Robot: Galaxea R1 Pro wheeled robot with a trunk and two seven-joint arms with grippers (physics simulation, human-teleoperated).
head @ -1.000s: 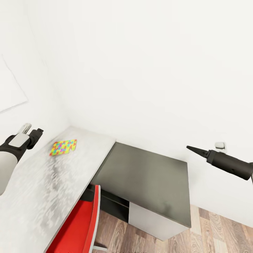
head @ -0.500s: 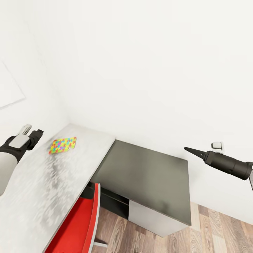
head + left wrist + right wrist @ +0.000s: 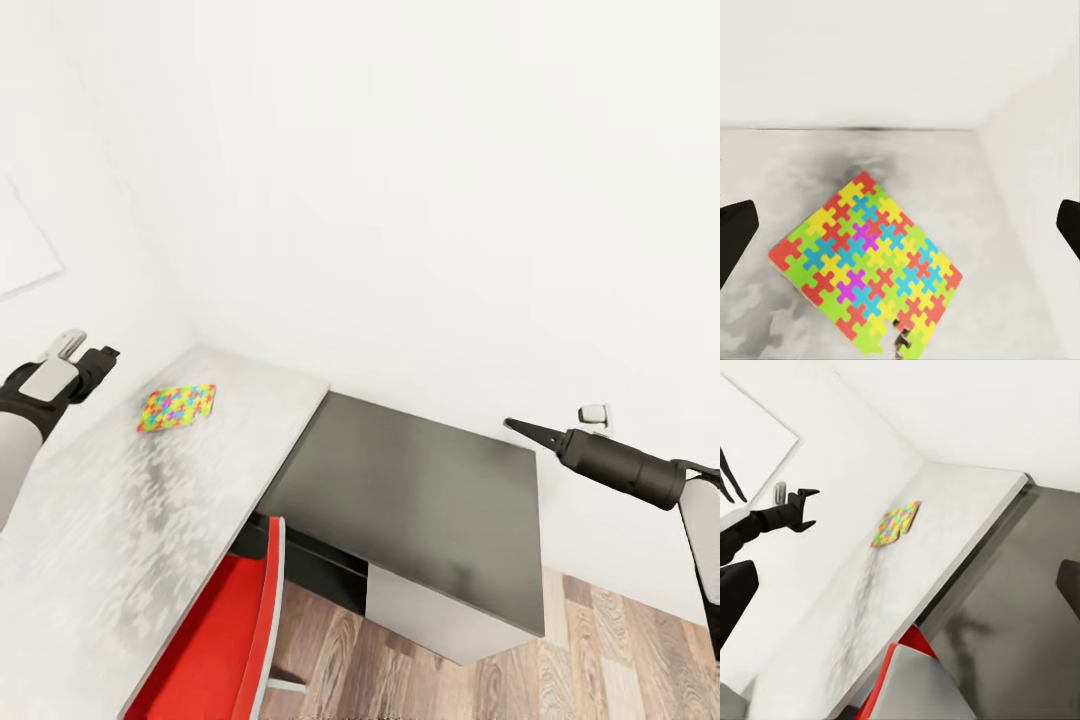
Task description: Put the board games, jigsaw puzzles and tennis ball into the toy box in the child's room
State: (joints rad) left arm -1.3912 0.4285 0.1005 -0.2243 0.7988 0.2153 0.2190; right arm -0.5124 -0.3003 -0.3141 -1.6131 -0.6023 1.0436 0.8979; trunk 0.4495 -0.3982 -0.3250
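One jigsaw puzzle (image 3: 177,408) lies flat on the pale grey table (image 3: 120,520), close to the corner of the walls. It is a bright square of interlocking pieces, also seen in the left wrist view as the puzzle (image 3: 866,259) and in the right wrist view (image 3: 896,523). My left gripper (image 3: 98,362) hovers open to the left of it, above the tabletop, fingers (image 3: 735,236) spread wide. My right gripper (image 3: 515,427) hangs open over the far side of the dark cabinet, holding nothing. The toy box, board games and tennis ball are out of view.
A lower dark-topped cabinet (image 3: 420,500) butts against the table's right end. A red chair (image 3: 225,640) is tucked under the table's front edge. A small pale part of the gripper sits behind my right arm. Wooden floor (image 3: 600,660) lies at the lower right.
The whole view has shifted slightly. My left gripper stands a little higher above the table than before. The puzzle has stayed where it was on the table.
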